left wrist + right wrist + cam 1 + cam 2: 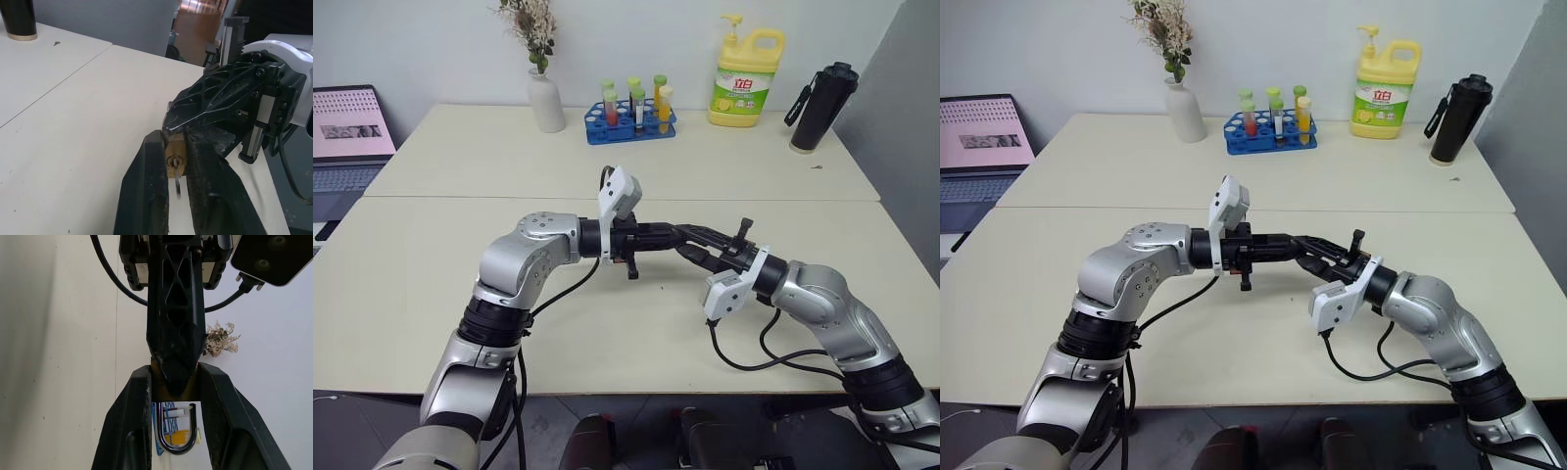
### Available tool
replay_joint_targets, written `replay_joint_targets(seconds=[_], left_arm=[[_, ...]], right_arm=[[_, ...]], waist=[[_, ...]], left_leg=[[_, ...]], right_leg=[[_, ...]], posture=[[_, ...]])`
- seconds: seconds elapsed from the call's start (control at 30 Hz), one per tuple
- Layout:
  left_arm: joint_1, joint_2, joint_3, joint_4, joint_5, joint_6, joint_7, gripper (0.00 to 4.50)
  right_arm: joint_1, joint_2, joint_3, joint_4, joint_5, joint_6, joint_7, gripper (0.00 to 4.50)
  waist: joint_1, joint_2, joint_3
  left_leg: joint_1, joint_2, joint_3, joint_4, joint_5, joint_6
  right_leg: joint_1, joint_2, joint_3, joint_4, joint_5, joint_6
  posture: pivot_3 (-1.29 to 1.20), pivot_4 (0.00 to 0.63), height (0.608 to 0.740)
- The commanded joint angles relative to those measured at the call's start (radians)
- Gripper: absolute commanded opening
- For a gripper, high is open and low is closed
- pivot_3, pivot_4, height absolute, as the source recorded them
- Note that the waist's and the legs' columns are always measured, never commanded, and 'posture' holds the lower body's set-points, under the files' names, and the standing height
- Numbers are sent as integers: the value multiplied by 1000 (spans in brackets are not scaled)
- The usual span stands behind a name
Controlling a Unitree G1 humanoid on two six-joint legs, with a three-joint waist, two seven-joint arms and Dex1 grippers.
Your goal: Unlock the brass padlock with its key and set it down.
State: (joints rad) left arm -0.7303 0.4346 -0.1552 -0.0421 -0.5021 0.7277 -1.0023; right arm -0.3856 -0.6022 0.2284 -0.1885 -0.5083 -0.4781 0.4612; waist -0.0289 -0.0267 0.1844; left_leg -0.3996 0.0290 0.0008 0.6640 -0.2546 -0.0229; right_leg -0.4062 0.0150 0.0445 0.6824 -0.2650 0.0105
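Observation:
The brass padlock [175, 157] hangs in the air over the cream table [431, 294], where my two grippers meet tip to tip. My right gripper [174, 369] is shut on the padlock's gold body, and the silvery shackle [176, 448] loops out between its fingers. My left gripper [175, 147] comes in from the opposite side, and its fingers [146, 186] press on both sides of the padlock. The key [177, 188] sticks out of the keyhole into the narrow gap between those fingers. In the left eye view the fingertips meet above the table's middle [705, 248].
At the back of the table stand a white vase [546, 101], a blue test-tube rack [631, 125], a yellow detergent bottle [747, 78] and a black flask [822, 106]. A laptop [347, 137] sits at the far left. A seam [460, 197] crosses the tabletop.

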Motion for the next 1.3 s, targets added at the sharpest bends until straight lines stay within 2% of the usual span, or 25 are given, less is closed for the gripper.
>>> replay_joint_targets(seconds=[0.03, 0.2, 0.3, 0.53, 0.63, 0.73, 0.9, 0.93, 1.1, 1.3], left_arm=[[-19, 5, 3, -8, 14, -24, 2, 167], [-15, 10, -1, 1, 26, -35, -4, 167], [-17, 9, -2, 3, 25, -36, -13, 167], [-31, 6, -2, 35, 29, -69, -49, 167], [-41, 5, -11, 44, 19, -78, -90, 167], [-41, 8, -26, 35, 20, -99, -138, 167], [-36, 13, -22, 15, 7, -98, -178, 167], [-33, 18, -22, 7, 4, -96, -186, 167], [-12, 42, -20, -39, -8, -87, -214, 167], [1, 57, -21, -61, -14, -87, -219, 167]], right_arm=[[-17, -6, -7, -34, 7, -25, -3, 924], [-4, -21, -14, -35, 32, 4, 30, 924], [43, -48, -66, -65, 115, 62, 74, 1970], [141, -107, -186, -191, 411, 348, 250, 4406], [223, -134, -223, -369, 685, 595, 348, 4500], [240, -143, -230, -481, 857, 777, 364, 3801], [173, -128, -220, -493, 910, 889, 333, 2178], [163, -124, -220, -490, 920, 902, 331, 1969], [128, -114, -222, -458, 952, 937, 336, 81], [106, -112, -219, -410, 943, 914, 353, 0]], waist=[[0, 0, 0], [0, 0, 0], [0, 0, 0], [3, 0, 0], [2, 0, 0], [-1, 0, 0], [-1, 0, 0], [-1, 0, 0], [0, 0, 0], [-1, 0, 0]], left_leg=[[0, 0, 0, 0, 0, 0], [0, 0, 0, 0, 0, 0], [0, 0, 0, 0, 0, 0], [0, 0, 0, 0, 0, 0], [0, 0, -1, 0, 0, 0], [0, 0, -1, 0, 0, 0], [0, 0, -1, 0, 0, 0], [0, 0, -1, 0, 0, 0], [0, 0, -1, 0, 0, 0], [0, 0, -1, 0, 0, 0]], right_leg=[[0, 0, 0, 0, 0, 0], [0, 0, 0, 0, 0, 0], [0, 0, 0, 0, 0, 0], [0, 0, 0, 0, 0, 0], [0, 0, -1, 0, 0, 1], [0, 0, -1, 0, 0, 1], [1, 0, -1, 0, -1, 3], [1, 0, -1, 0, -1, 3], [1, 0, -1, -1, -1, 3], [1, 0, -1, -1, -1, 4]], posture=[[0, 150, 740], [0, 150, 740], [0, 150, 740], [0, 150, 740], [0, 150, 740], [0, 150, 740], [0, 150, 740], [0, 150, 740], [0, 150, 740], [0, 150, 740]])
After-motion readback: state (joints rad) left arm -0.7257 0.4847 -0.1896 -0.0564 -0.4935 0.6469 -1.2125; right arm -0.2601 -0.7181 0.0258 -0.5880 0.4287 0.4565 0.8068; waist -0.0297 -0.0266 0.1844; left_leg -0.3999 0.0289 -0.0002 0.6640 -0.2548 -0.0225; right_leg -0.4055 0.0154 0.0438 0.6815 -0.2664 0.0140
